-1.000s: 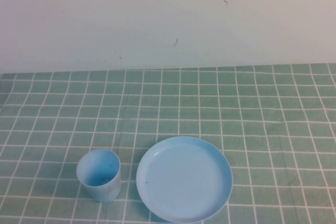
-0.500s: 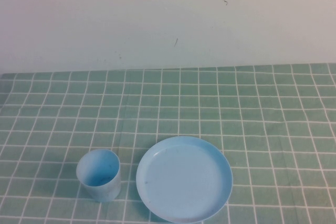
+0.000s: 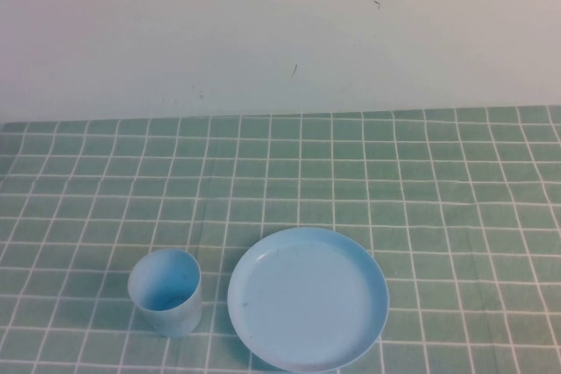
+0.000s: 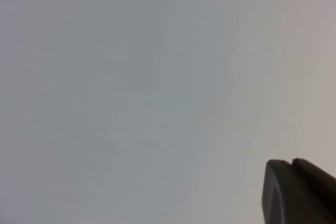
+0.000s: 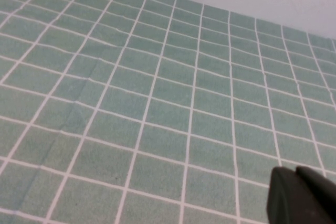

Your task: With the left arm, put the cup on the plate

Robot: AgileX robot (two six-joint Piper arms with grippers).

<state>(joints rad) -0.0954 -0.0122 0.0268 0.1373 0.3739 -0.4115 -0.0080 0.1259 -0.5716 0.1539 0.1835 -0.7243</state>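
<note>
Blue cup (image 3: 165,291) stood upright just left of the plate (image 3: 308,298), apart from it. Left gripper (image 4: 299,192) and right gripper (image 5: 300,196) showed only dark corners, away from the plate.

Even, soft light; faint shadows, no glare; pics slightly soft.

Left tool (image 4: 299,192): a dark, near-black blocky piece with a rounded corner and a faint seam down its face, seen at the edge of the left wrist view. Right tool (image 5: 300,196): the same dark, matte, rounded block with a similar seam, at the right wrist view's edge.
</note>
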